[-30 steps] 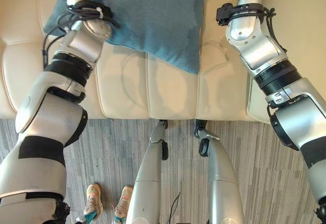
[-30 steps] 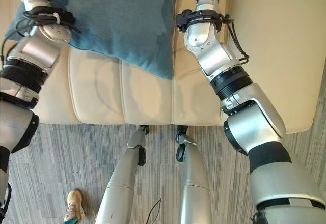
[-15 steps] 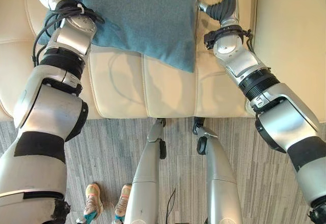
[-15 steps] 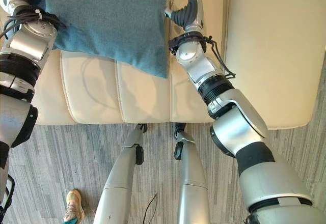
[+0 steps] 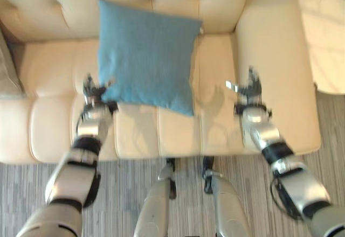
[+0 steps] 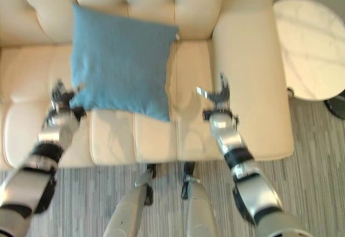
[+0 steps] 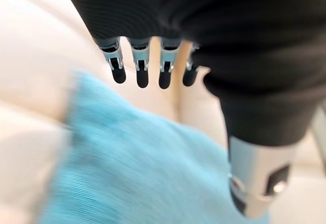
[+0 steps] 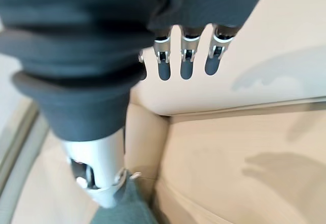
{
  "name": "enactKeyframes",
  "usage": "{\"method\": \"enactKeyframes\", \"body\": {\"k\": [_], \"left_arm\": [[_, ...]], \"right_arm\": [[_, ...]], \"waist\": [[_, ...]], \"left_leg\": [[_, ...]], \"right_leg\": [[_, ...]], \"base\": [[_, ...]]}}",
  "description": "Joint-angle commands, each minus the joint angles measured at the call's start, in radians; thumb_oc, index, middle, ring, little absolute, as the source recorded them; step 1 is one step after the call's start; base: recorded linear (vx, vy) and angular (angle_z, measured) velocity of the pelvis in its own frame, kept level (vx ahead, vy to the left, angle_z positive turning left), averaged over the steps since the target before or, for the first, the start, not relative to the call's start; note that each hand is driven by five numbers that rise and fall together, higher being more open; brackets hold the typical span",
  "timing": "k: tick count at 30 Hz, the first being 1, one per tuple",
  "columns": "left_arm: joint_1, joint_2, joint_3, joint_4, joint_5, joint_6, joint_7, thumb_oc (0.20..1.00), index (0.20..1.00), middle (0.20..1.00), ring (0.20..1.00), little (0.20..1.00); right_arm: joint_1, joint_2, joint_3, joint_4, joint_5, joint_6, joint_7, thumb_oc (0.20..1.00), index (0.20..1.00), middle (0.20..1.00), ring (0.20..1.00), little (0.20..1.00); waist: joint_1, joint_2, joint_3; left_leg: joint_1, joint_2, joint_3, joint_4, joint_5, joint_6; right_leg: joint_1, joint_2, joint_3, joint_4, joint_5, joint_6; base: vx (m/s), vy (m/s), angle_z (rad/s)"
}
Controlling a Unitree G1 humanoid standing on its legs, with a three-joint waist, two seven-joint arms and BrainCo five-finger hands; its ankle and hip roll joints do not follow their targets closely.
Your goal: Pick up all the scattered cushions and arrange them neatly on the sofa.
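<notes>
Left hand (image 5: pixel 95 92) at centre left, fingers straight, beside lower left corner of square teal fabric cushion (image 5: pixel 144 55). Right hand (image 5: pixel 249 87) centre right, fingers spread, empty. Cushion leans on cream leather sofa (image 5: pixel 215 64) backrest, upper centre. Round white side table (image 6: pixel 310 46) upper right.

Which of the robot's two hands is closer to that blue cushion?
The left hand. It sits right at the blue cushion's lower corner on the sofa, while the right hand hangs over bare seat, well clear of it.
</notes>
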Motion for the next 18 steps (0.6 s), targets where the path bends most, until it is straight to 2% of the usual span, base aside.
{"method": "enactKeyframes", "body": {"k": [1, 4, 9, 14, 16, 18], "left_arm": [[0.104, -0.061, 0.012, 0.002, 0.056, -0.046, -0.058, 1.0, 1.0, 1.0, 1.0, 1.0], [0.247, -0.107, 0.043, -0.05, 0.07, -0.049, -0.098, 1.0, 1.0, 1.0, 1.0, 1.0], [0.446, -0.168, 0.049, -0.106, 0.122, -0.025, -0.157, 1.0, 1.0, 1.0, 1.0, 1.0], [0.551, -0.197, 0.056, -0.081, 0.158, -0.002, -0.206, 1.0, 1.0, 1.0, 1.0, 1.0], [0.573, -0.197, 0.054, -0.1, 0.16, -0.002, -0.208, 1.0, 1.0, 1.0, 1.0, 1.0], [0.588, -0.201, 0.048, -0.086, 0.177, 0.006, -0.223, 1.0, 1.0, 1.0, 1.0, 1.0]], "right_arm": [[0.095, 0.026, -0.025, -0.018, -0.019, -0.025, 0.08, 1.0, 1.0, 1.0, 1.0, 1.0], [0.214, 0.029, -0.058, -0.014, -0.04, -0.017, 0.127, 1.0, 1.0, 1.0, 1.0, 1.0], [0.37, 0.035, -0.103, -0.003, -0.06, 0.003, 0.2, 1.0, 1.0, 1.0, 1.0, 1.0], [0.46, 0.022, -0.111, 0.017, -0.14, 0.029, 0.262, 1.0, 1.0, 1.0, 1.0, 1.0], [0.472, 0.019, -0.116, 0.005, -0.154, 0.032, 0.262, 1.0, 1.0, 1.0, 1.0, 1.0], [0.476, 0.018, -0.121, 0.013, -0.165, 0.03, 0.275, 1.0, 1.0, 1.0, 1.0, 1.0]], "waist": [[0.017, 0.008, -0.106], [0.017, 0.011, -0.145], [0.019, 0.01, -0.2], [0.024, 0.018, -0.223], [0.025, 0.021, -0.216], [0.016, 0.035, -0.192]], "left_leg": [[0.073, -0.029, 0.013, 0.006, -0.154, -0.017], [0.135, -0.03, 0.02, -0.036, -0.149, -0.016], [0.209, -0.031, 0.032, -0.036, -0.174, -0.007], [0.269, -0.033, 0.05, -0.036, -0.192, 0.001], [0.275, -0.028, 0.059, -0.036, -0.188, 0.002], [0.277, -0.016, 0.064, -0.036, -0.168, 0.005]], "right_leg": [[0.068, -0.006, 0.024, -0.167, 0.043, 0.057], [0.127, 0.0, 0.019, -0.205, 0.054, 0.063], [0.203, 0.001, 0.016, -0.23, 0.059, 0.071], [0.254, -0.002, 0.008, -0.215, 0.057, 0.084], [0.247, -0.004, 0.002, -0.193, 0.056, 0.087], [0.23, 0.01, 0.008, -0.053, -0.012, 0.075]], "base": [[0.04, 0.068, -0.12], [0.01, 0.072, -0.07], [-0.01, 0.074, -0.07], [-0.05, 0.082, -0.16], [-0.13, 0.033, -0.16], [-0.2, 0.013, -0.16]]}}
